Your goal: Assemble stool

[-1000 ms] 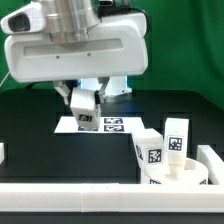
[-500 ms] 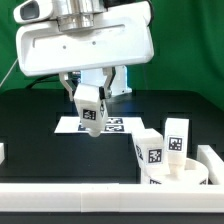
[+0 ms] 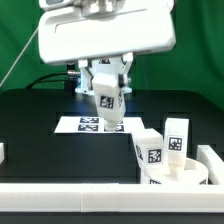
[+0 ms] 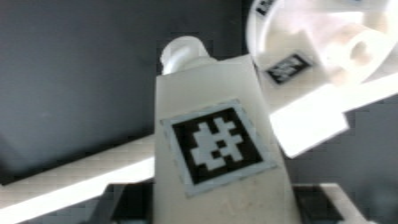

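Nearest the camera: long white border rail (image 3: 100,198) along the bench edge. Just behind it, toward the exterior view's right, the ring seat (image 3: 180,174) with two block legs (image 3: 176,139) already stuck in, one upright, one tilted. Farther back from the seat, hand (image 3: 106,103) clamped on a third leg (image 3: 108,100), tagged face out, lifted clear above the marker board (image 3: 85,124). Looks like mid-carry. Next up, probably: swing over to the seat, line the leg's end with a free socket, press down.
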